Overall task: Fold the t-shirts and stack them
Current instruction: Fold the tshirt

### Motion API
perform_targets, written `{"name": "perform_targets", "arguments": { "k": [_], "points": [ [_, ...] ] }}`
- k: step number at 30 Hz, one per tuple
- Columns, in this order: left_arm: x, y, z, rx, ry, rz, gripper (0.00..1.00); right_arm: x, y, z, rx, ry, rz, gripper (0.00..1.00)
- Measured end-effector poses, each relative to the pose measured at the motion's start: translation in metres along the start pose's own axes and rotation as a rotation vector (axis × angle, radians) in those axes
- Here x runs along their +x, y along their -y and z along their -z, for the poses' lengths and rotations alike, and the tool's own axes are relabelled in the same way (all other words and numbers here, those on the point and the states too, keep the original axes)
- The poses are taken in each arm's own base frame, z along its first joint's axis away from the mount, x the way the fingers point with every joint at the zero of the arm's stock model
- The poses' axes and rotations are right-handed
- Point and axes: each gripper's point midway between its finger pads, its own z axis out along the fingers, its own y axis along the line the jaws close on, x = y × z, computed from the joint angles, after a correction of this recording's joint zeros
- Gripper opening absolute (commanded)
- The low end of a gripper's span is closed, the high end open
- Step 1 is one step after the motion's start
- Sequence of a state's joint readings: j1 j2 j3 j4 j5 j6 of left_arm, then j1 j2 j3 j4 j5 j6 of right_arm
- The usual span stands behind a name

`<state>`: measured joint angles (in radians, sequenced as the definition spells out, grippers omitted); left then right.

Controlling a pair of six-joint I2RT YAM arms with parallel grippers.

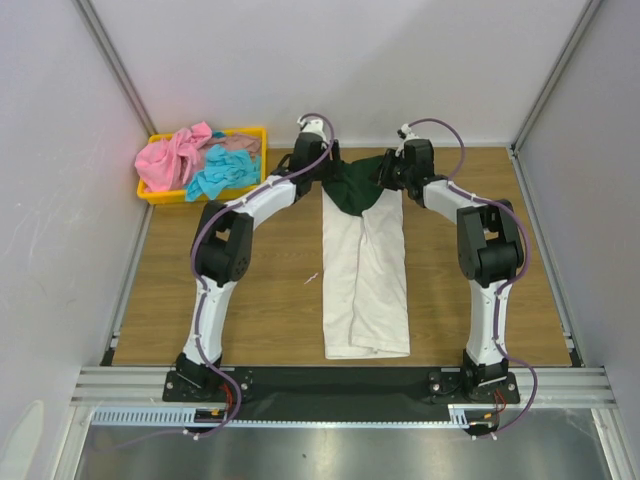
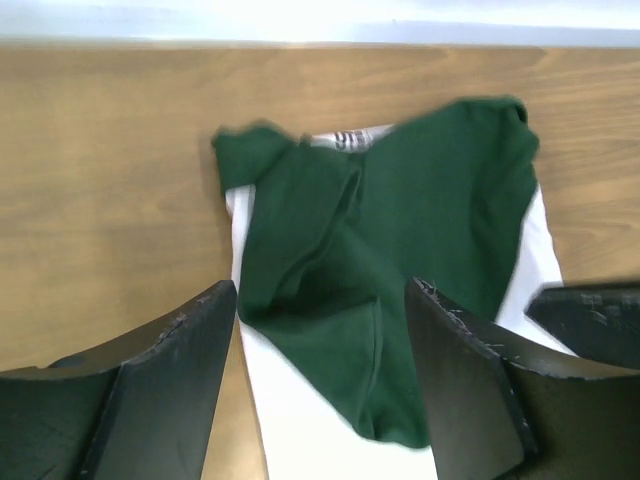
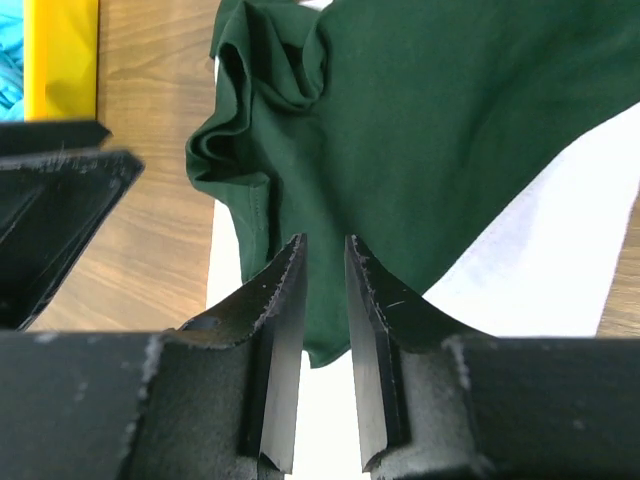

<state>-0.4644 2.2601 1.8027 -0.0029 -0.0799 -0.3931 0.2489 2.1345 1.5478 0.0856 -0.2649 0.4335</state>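
A white t-shirt (image 1: 365, 280) lies in the middle of the table, folded lengthwise into a long strip. Its dark green sleeves (image 1: 358, 187) are folded over its far end. My left gripper (image 1: 328, 170) hovers over the left side of the sleeves. In the left wrist view the left gripper (image 2: 320, 290) is wide open above the green cloth (image 2: 400, 200), holding nothing. My right gripper (image 1: 388, 172) is over the right side. In the right wrist view the right gripper (image 3: 325, 240) stands narrowly open with nothing pinched, and the green cloth (image 3: 440, 130) lies rumpled beneath. The print is mostly hidden.
A yellow tray (image 1: 170, 198) at the back left holds a pink shirt (image 1: 170, 160) and a turquoise shirt (image 1: 225, 172). Grey walls enclose the table at the back and both sides. Bare wood flanks the folded strip.
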Motion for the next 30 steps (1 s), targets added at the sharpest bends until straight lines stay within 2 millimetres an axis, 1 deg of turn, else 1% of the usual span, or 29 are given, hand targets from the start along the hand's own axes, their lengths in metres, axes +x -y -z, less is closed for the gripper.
{"name": "perform_targets", "arguments": {
  "k": [2,5,8,10,12,14,16,20,23,26,30],
  "points": [
    [-0.008,0.007,-0.007,-0.021,0.015,-0.073,0.77,-0.002,0.001,0.0,0.005,0.007,0.0,0.27],
    [-0.014,0.025,-0.013,-0.037,0.032,-0.172,0.8,-0.006,0.008,0.001,0.02,0.015,-0.006,0.27],
    [-0.007,0.043,-0.013,-0.057,0.023,-0.271,0.81,-0.011,0.017,0.003,0.035,0.026,-0.018,0.28],
    [0.002,0.048,-0.013,-0.068,0.004,-0.317,0.81,-0.015,0.023,0.005,0.044,0.032,-0.029,0.27],
    [0.016,0.052,-0.012,-0.079,-0.026,-0.359,0.8,-0.018,0.028,0.006,0.051,0.038,-0.033,0.25],
    [0.027,0.049,-0.013,-0.097,-0.056,-0.385,0.78,-0.02,0.031,0.007,0.055,0.042,-0.037,0.24],
    [0.036,0.041,-0.014,-0.121,-0.084,-0.403,0.77,-0.02,0.032,0.005,0.054,0.041,-0.039,0.21],
    [0.044,0.024,-0.017,-0.166,-0.113,-0.424,0.75,-0.02,0.034,-0.009,0.043,0.048,-0.044,0.2],
    [0.046,0.017,-0.019,-0.193,-0.12,-0.437,0.75,-0.007,0.042,-0.019,0.052,0.027,-0.058,0.2],
    [0.047,0.013,-0.023,-0.211,-0.124,-0.449,0.75,0.006,0.051,-0.027,0.065,0.001,-0.074,0.2],
    [0.045,0.011,-0.025,-0.228,-0.126,-0.461,0.75,0.014,0.056,-0.032,0.071,-0.014,-0.089,0.2]
  ]
}}
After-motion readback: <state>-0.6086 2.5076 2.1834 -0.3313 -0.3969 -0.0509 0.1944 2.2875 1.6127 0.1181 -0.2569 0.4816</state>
